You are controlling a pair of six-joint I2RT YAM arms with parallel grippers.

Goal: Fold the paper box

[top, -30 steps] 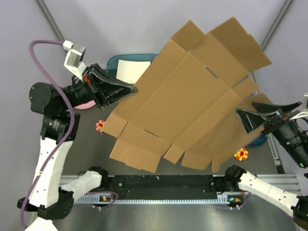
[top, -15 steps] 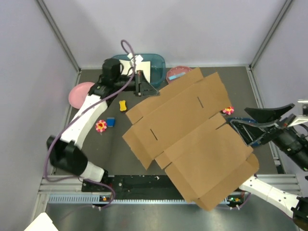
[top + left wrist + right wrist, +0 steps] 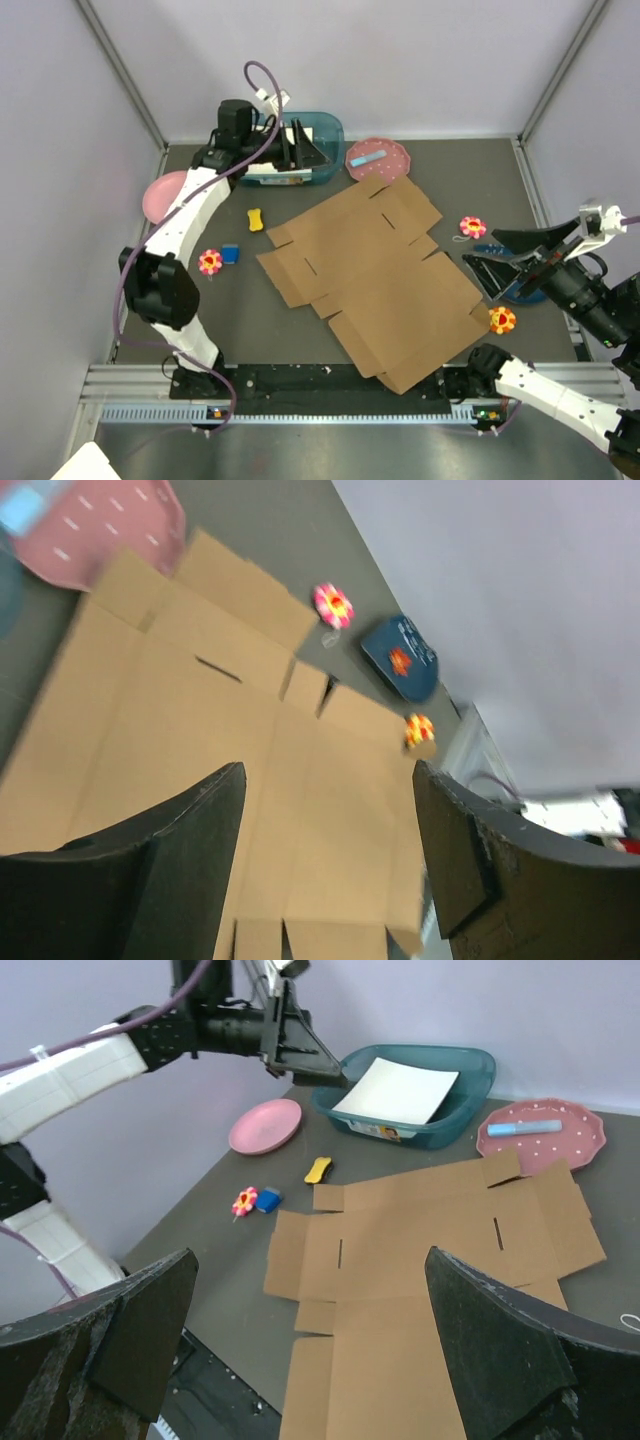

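Showing the paper box (image 3: 375, 280) spread flat and unfolded on the dark counter (image 3: 250, 330) — neither pincer in contact with it.

Lies mid-counter with all flaps out, slots facing up, far corner just beside the dotted pink plate (image 3: 380, 158). Places the left pincer (image 3: 328, 780) at the back, over the teal bin (image 3: 336, 130), fingers well apart and gripping nothing. Places the right pincer (image 3: 480, 250) raised beside the box's right edge, near a flower toy (image 3: 472, 227) — gaping at its widest, likewise empty.
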